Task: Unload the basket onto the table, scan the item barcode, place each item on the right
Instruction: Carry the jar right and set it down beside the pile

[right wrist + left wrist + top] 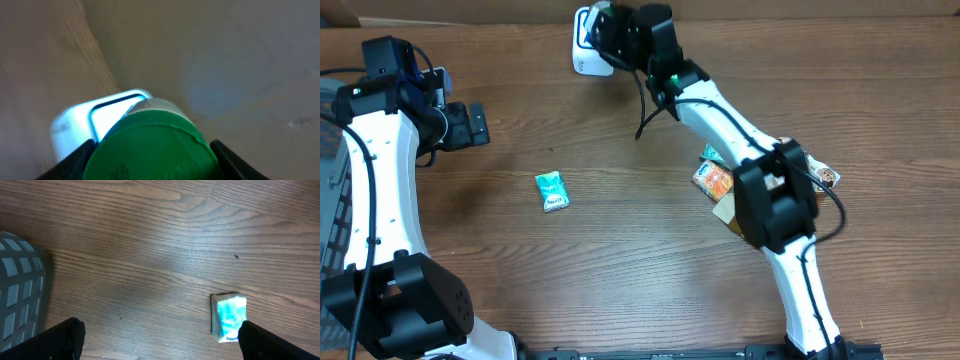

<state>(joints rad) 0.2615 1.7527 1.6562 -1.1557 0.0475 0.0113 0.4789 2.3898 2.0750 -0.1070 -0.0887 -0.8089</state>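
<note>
My right gripper (611,33) is at the table's far edge, shut on a round item with a green lid (152,150); a finger presses each side of the lid. Right behind the item stands the white barcode scanner (584,56), whose glowing window (107,117) faces the item. From overhead the gripper hides the item, and no barcode shows in any view. My left gripper (473,124) hovers open over bare wood at the left with nothing between its fingers. A teal packet (230,317) lies by its right finger.
The teal packet (552,190) lies alone at mid-left. Several snack packets (715,180) lie under the right arm's elbow. A grey basket (20,295) stands at the left edge. A black cable (645,110) hangs from the right wrist.
</note>
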